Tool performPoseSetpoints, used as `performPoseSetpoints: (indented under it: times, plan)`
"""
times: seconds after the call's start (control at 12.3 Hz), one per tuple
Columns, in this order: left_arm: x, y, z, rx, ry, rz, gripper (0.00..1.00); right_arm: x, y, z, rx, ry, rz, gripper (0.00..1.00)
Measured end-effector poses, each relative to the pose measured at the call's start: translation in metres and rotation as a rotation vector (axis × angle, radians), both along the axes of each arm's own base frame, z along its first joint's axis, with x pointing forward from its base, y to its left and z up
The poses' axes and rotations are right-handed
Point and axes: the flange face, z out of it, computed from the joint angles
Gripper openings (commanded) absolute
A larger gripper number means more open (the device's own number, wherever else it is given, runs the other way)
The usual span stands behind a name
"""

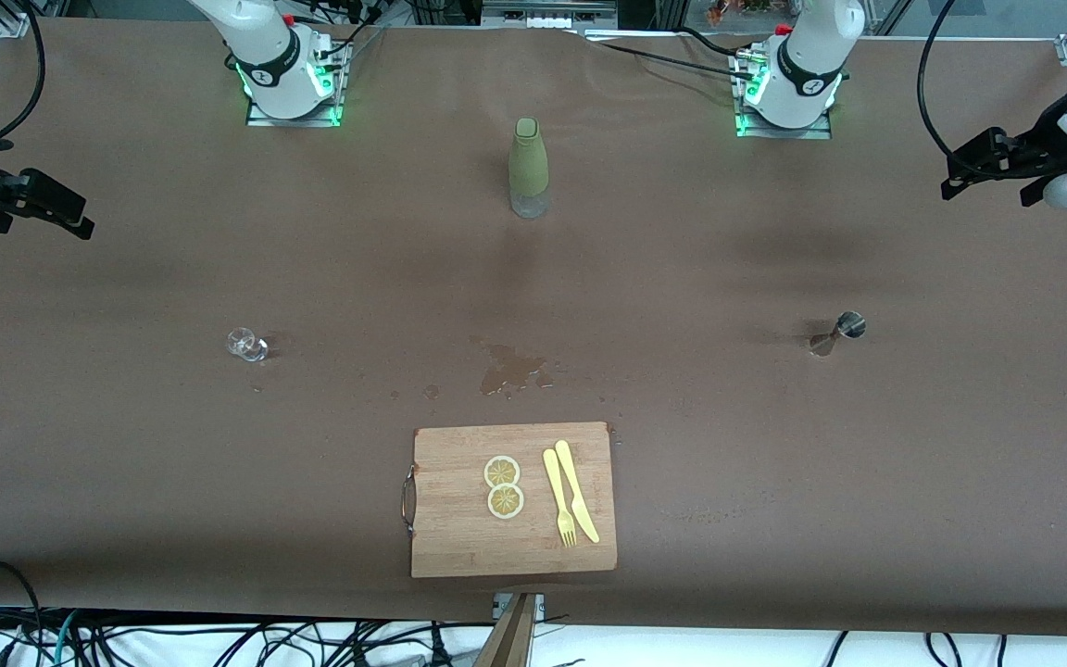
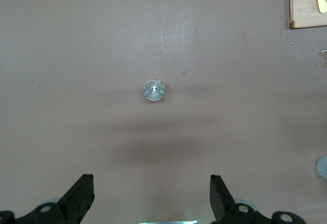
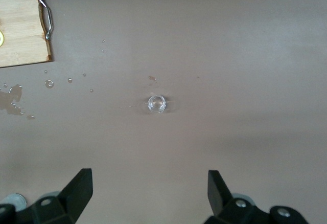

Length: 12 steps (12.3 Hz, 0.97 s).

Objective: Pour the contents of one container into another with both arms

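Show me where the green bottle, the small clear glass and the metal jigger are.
green bottle (image 1: 529, 162), front view, on the middle of its green sleeve.
small clear glass (image 3: 157, 103), right wrist view, on its round mouth seen from above.
metal jigger (image 2: 154, 90), left wrist view, on its round top.

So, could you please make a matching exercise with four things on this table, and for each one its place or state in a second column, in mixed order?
Things:
1. green bottle
2. small clear glass
3. metal jigger
4. lemon slices

Places or states:
A. on the wooden cutting board, beside the yellow fork and knife
B. standing upright between the two robot bases
C. toward the left arm's end of the table, lying tipped on its side
D. toward the right arm's end of the table, on the bare brown cover

Pairs: 1-B, 2-D, 3-C, 4-A
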Motion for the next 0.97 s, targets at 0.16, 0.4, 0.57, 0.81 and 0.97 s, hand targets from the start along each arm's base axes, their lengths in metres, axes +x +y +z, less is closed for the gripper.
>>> performPoseSetpoints:
  times: [0.16, 0.4, 0.57, 0.81, 0.97]
  plan:
    - [-0.0003, -0.0005, 0.0006, 0.0, -0.001, -0.001, 1.0, -0.0001, 0.0, 0.0, 0.0, 0.001, 0.0, 1.0]
    - [-0.0008, -0.0016, 0.0014, 0.001, -0.002, -0.003, 1.0, -0.0009, 0.0, -0.0008, 0.0, 0.009, 0.0, 1.0]
    - [-0.0008, -0.0032, 0.0013, 0.001, -0.002, -0.006, 1.0, -0.0015, 0.0, -0.0012, 0.0, 0.014, 0.001, 1.0]
    - [-0.0007, -0.0062, 0.0013, 0.002, -0.002, -0.011, 1.0, -0.0017, 0.0001, -0.0014, 0.0, 0.015, 0.001, 1.0]
    - [-0.0007, -0.0067, 0.0013, 0.002, -0.002, -0.012, 1.0, -0.0017, 0.0001, -0.0014, 0.0, 0.016, 0.001, 1.0]
